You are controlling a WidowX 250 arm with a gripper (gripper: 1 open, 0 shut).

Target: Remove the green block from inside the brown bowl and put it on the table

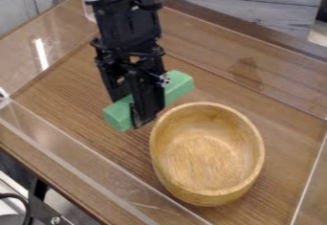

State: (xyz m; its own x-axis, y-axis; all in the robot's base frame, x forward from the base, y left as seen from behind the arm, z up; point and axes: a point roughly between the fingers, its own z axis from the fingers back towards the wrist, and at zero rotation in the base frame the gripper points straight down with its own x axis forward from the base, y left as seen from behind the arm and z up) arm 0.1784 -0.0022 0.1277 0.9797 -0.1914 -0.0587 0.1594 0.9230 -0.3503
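The table [57, 100] spreads beneath everything, its brown wood grain running off past the edges of the view, with low clear walls along its sides. Over it hangs the dark robot arm [121, 28], reaching in from the top and covering a good part of the middle.

The brown bowl [207, 162] sits upright on the wood at the near right, its thick rim round and its speckled inside showing no block. Beside it, on the arm's side, is the green block [119, 115], out of the bowl and partly hidden behind the gripper [143, 119]; one end shows to the left of the dark fingers and the other to the right, near the bowl's rim. The gripper is clamped on the block, one finger across its near side.

So the removal looks done: the block is clear of the bowl. What seems left is the setting down and the letting go. Whether the block already rests on the wood or hangs just above it is hard to tell, since the fingers cover its middle and the view is from above. Once it is flat on the table, the fingers need only part and lift away without dragging it back against the rim.
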